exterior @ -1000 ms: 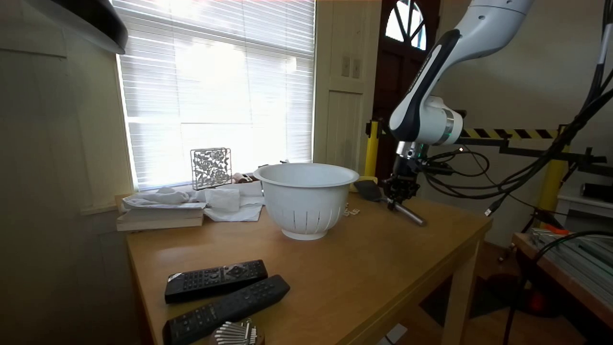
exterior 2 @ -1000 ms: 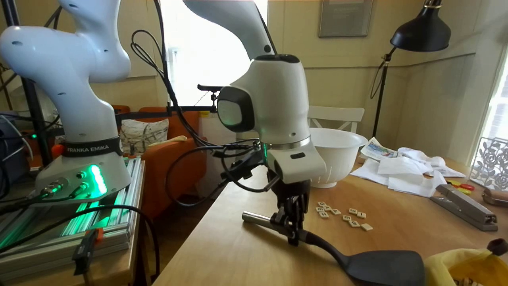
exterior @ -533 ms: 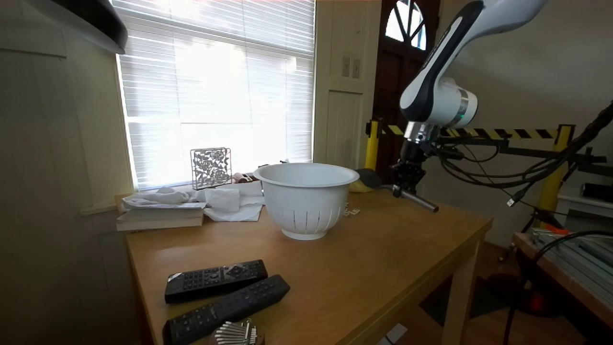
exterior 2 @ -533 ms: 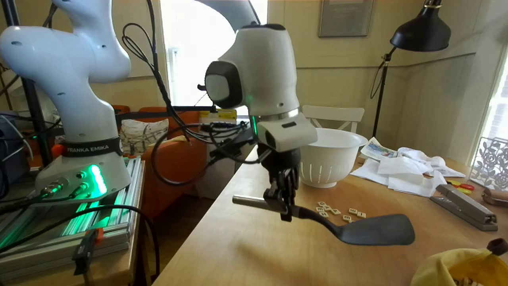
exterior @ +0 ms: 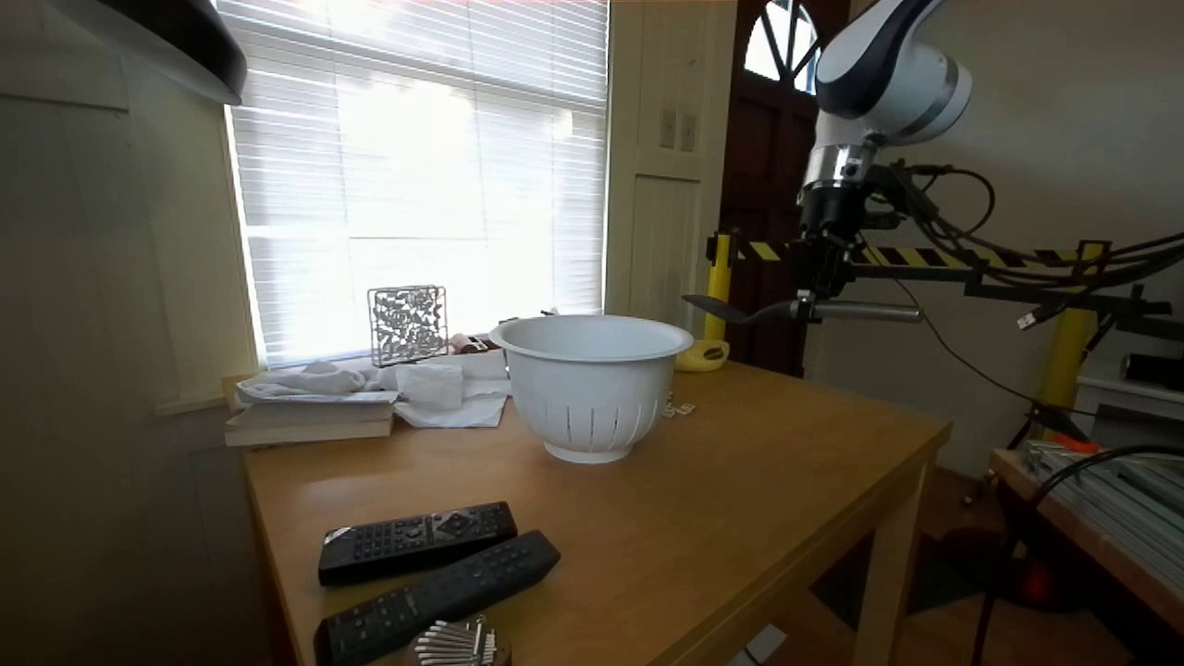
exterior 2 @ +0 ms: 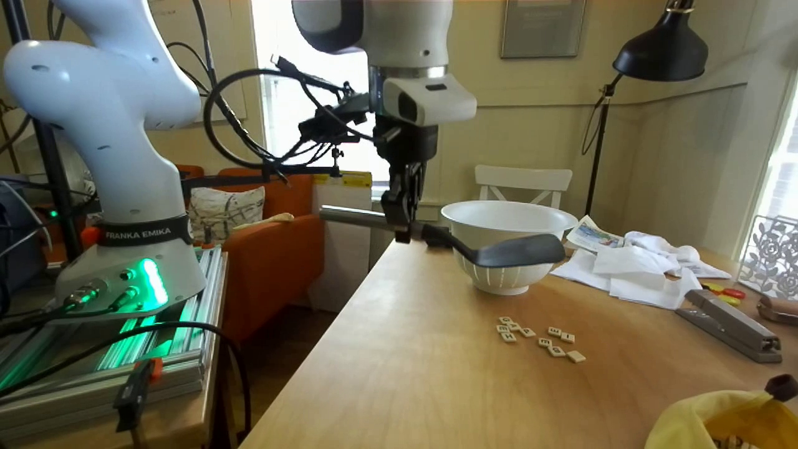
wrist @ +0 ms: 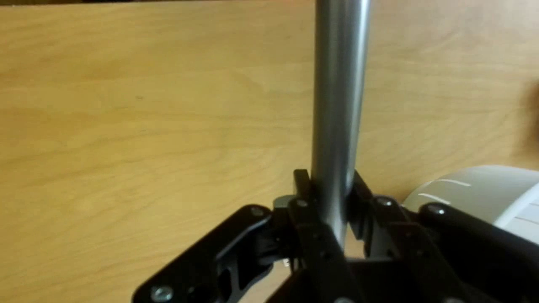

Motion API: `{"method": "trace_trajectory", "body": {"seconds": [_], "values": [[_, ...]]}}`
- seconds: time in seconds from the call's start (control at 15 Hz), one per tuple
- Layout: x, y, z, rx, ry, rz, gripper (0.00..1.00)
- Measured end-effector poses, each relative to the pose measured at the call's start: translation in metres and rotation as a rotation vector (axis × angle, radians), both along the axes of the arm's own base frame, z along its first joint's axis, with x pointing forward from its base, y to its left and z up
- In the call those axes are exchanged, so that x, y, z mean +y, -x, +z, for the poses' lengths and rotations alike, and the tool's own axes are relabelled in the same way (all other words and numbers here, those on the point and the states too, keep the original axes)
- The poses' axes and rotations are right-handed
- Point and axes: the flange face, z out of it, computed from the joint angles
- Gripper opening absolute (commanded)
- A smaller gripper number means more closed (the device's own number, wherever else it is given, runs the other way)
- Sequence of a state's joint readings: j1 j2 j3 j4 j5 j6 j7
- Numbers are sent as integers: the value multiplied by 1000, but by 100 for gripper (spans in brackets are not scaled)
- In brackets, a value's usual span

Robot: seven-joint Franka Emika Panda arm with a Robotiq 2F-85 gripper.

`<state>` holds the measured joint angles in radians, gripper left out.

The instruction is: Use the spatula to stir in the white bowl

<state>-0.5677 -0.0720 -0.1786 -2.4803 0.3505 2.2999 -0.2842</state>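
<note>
My gripper is shut on the spatula, held well above the table with its dark head and its silver handle pointing opposite ways. The handle runs between the black fingers in the wrist view. In an exterior view the spatula hangs nearly level, its head to the right of the white bowl and a little higher than the rim in the picture. The bowl stands upright on the table, and its slotted side shows at the right of the wrist view. What lies inside the bowl is hidden.
Two black remotes lie near the table's front. Several letter tiles are scattered near the bowl. A yellow pouch, a stapler and crumpled white paper occupy other parts of the wooden table.
My gripper has lifted the spatula from near the tabletop to well above it. The spatula has come more level. Bowl and other objects stay where they were.
</note>
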Motion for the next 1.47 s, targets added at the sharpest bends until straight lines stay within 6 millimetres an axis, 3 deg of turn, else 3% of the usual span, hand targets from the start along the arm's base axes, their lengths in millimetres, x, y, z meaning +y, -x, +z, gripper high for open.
{"method": "trace_trajectory", "body": {"seconds": [0.33, 0.53, 0.73, 0.8, 1.13, 1.2, 1.47], "values": [[32, -7, 63, -13, -120, 90, 6], [48, -10, 84, 44, -237, 147, 6], [51, -17, 103, 94, -363, 144, 6], [50, -21, 108, 112, -408, 133, 23], [36, -40, 105, 179, -479, 105, 23], [35, -41, 103, 183, -481, 104, 6], [44, -45, 99, 184, -493, 131, 6]]}}
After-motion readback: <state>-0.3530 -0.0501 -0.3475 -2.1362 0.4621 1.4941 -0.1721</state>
